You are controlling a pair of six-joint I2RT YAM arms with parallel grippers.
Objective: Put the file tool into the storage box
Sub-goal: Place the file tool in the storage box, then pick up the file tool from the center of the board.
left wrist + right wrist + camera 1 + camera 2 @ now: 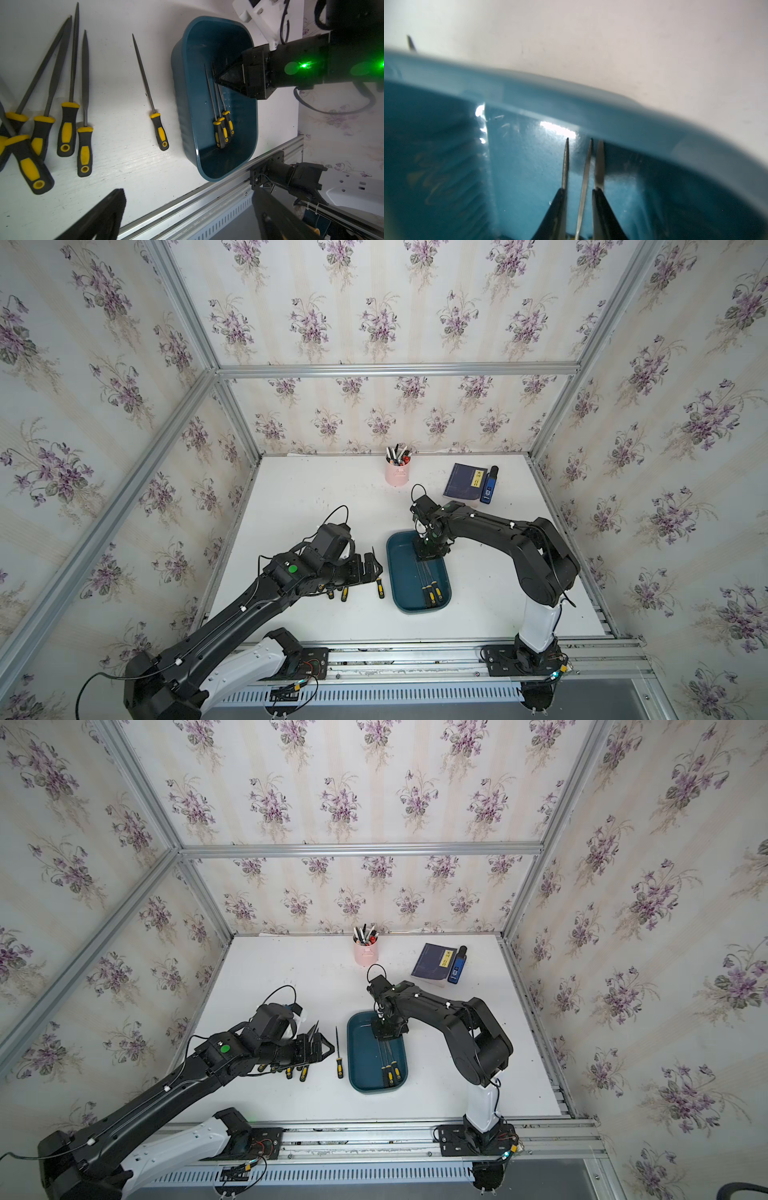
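Observation:
The storage box (405, 576) (365, 1060) is a dark teal tray in the middle of the table. Three files with black and yellow handles (432, 593) (222, 128) lie side by side in it. My right gripper (428, 558) (578, 190) reaches down into the box's far end, its jaws slightly apart. One file's shaft (584, 187) lies between them with a gap on each side. One loose file (338, 1056) (153, 104) lies left of the box. My left gripper (372, 568) (189, 193) hovers open and empty over several more files (68, 116).
A pink pen cup (397, 475) stands at the back. A dark book (463, 483) and a blue device (489, 487) lie at the back right. An aluminium rail (415, 655) runs along the table's front edge.

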